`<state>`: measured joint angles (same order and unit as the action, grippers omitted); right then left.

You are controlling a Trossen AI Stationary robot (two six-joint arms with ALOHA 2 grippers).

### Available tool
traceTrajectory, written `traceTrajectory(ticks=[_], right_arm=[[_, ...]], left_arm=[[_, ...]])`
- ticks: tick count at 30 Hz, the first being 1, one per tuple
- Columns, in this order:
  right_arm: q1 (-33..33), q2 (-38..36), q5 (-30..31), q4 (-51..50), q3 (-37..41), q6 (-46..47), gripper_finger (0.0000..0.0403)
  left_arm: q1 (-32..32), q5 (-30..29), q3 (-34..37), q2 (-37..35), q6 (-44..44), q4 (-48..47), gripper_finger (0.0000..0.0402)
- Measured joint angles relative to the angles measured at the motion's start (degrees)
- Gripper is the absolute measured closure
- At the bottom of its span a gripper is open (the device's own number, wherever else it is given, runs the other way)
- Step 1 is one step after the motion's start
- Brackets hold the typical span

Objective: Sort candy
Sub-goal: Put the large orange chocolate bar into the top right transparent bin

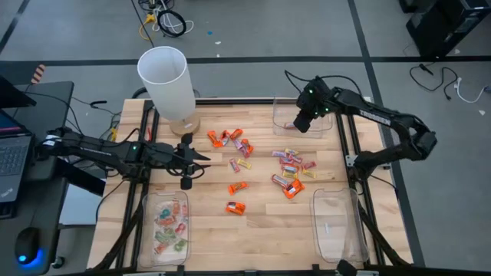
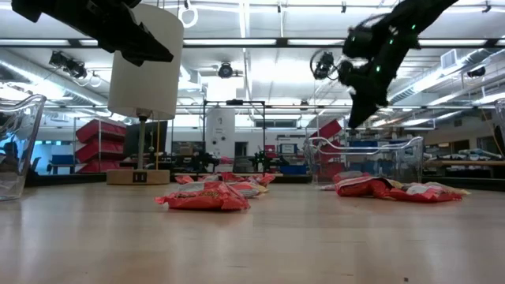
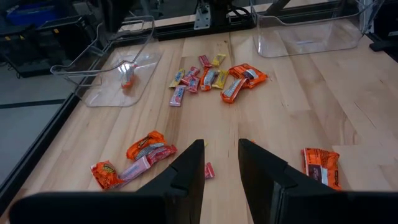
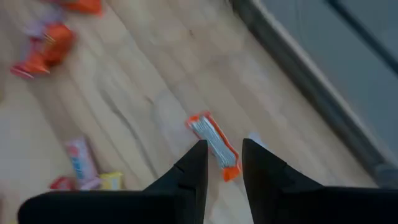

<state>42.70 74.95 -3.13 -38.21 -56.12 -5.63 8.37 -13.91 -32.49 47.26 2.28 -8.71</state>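
Observation:
Candy lies loose on the wooden table: an orange and pink cluster far of centre, a mixed pile to its right, and two orange pieces nearer. My right gripper hangs open above the clear far-right tray. One orange candy lies flat on the tray's floor below the fingertips, apart from them. My left gripper is open and holds nothing. It hovers over the table's left half, pointing toward the candy.
A near-left clear tray holds several pale green and pink candies. A near-right clear tray stands at the front corner. A tall white cylinder on a wooden base stands at the far left. Bare wood lies between the piles and the near edge.

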Motion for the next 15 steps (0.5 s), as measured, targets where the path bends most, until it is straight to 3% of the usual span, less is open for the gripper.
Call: traceTrajectory(ticks=[7, 15], right_arm=[[-7.93, -6.91, 3.66, 1.10, 0.00, 4.44, 0.0318], [-16.57, -6.60, 4.19, 9.51, -0.02, 11.71, 0.0317]], left_arm=[[0.01, 0.00, 0.00, -0.01, 0.00, 0.29, 0.0300], [-0.01, 0.00, -0.02, 0.01, 0.00, 1.77, 0.0300]])
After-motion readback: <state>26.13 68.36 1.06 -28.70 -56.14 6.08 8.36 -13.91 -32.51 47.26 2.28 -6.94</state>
